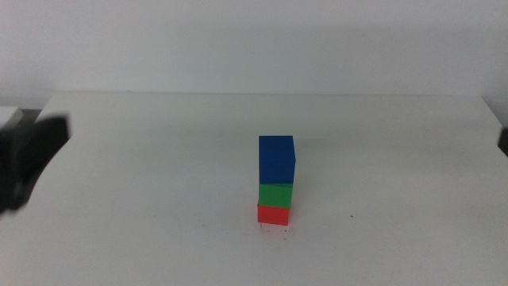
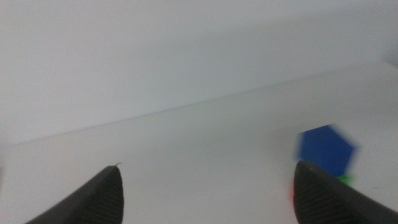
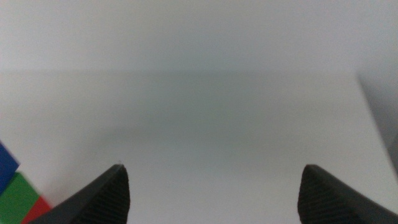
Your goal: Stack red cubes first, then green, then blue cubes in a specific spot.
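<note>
A small matte blue cube [image 1: 276, 160] sits atop a green cube [image 1: 275, 195] atop a red cube [image 1: 272, 214], mid white worktop [image 1: 159, 175]. Left gripper [image 2: 208, 196] and right gripper [image 3: 214, 193] stand off, jaws apart, empty.

red cube [image 1: 273, 214]: bottom of stack, resting on table [image 1: 159, 159], about 5 o'clock of table centre
green cube [image 1: 275, 195]: upright, directly on red
blue cube [image 1: 276, 160]: topmost, squarely atop green

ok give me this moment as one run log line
stack: blue cube on green cube on red cube | left gripper: open, empty, table's left | right gripper: open, empty, right edge
</note>
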Robot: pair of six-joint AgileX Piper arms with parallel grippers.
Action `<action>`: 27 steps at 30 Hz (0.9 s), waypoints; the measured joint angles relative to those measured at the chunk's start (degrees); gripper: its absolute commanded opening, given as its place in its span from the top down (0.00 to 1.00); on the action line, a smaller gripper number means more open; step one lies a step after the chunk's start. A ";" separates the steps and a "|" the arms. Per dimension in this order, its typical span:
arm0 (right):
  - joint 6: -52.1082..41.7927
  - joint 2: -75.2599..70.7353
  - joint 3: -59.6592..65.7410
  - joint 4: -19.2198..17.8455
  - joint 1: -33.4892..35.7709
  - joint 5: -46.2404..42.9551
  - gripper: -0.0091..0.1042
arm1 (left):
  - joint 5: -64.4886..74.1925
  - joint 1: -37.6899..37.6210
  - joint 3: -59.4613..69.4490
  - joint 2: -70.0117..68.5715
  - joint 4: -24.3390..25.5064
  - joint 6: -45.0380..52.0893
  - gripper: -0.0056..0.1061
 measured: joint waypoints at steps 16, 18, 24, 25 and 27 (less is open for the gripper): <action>0.00 -41.71 32.40 -3.33 -8.58 -9.42 0.12 | -11.53 14.93 38.85 -31.62 0.01 0.00 0.11; 0.00 -42.28 33.37 -3.63 -8.58 -9.60 0.12 | -11.79 14.95 40.86 -32.27 -0.22 0.00 0.11; 0.00 -42.41 33.62 -3.63 -8.58 -10.06 0.12 | -15.37 14.95 41.45 -32.39 -0.22 0.00 0.11; 0.00 -42.41 33.62 -3.63 -8.58 -10.06 0.12 | -16.29 14.95 41.45 -32.39 -0.22 0.00 0.11; 0.00 -42.41 33.62 -3.63 -8.58 -10.06 0.12 | -17.97 14.95 41.45 -32.39 -0.22 0.00 0.11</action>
